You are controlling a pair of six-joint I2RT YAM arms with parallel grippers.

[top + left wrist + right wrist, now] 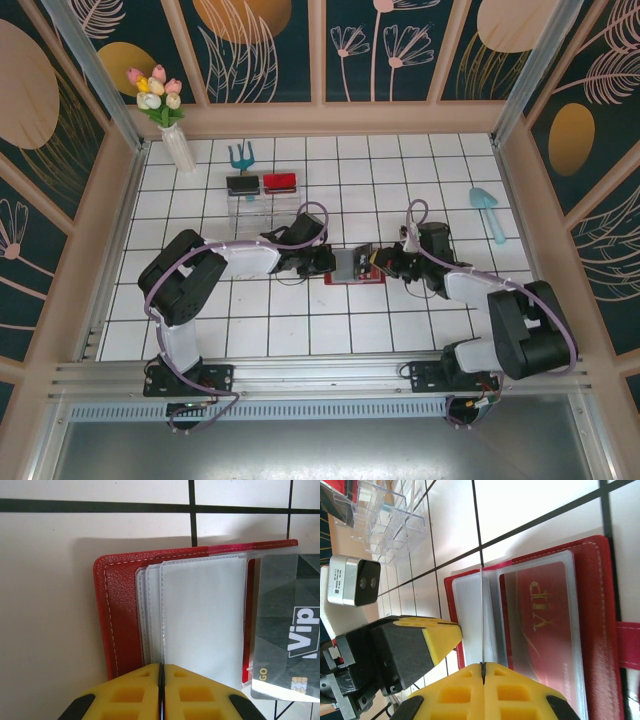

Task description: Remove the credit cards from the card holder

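The card holder (pixel 352 266) lies open on the white tiled surface (pixel 330 330), in the middle of the top view. The left gripper (pixel 322 262) is at its left side and the right gripper (pixel 384 262) at its right side. From above, both tips are small, the left one dark and the right one yellow, and one cannot tell how the jaws stand.

The left wrist view gives more. There the card holder (pixel 120 620) shows its red cover and several clear pockets. The left gripper (pixel 161 666) is at the lower middle of the frame, its jaws slightly open at the near edge of a clear pocket leaf. At the right edge of this frame a dark card (pixel 285 625) with white "Vip" letters reaches below the holder's lower edge.

The right wrist view shows other things. The right gripper (pixel 483 665) has its jaws closed on a thin leaf of the card holder (pixel 600 605). The leaf is seen edge-on as a fine line, and I cannot tell if a card is in it. A red card (pixel 540 625) with gold "VIP" sits in a pocket right of the line. The left gripper (pixel 439 636) is at the lower left, just beside the holder's edge. A clear stand (pixel 390 515) is in the upper left corner.
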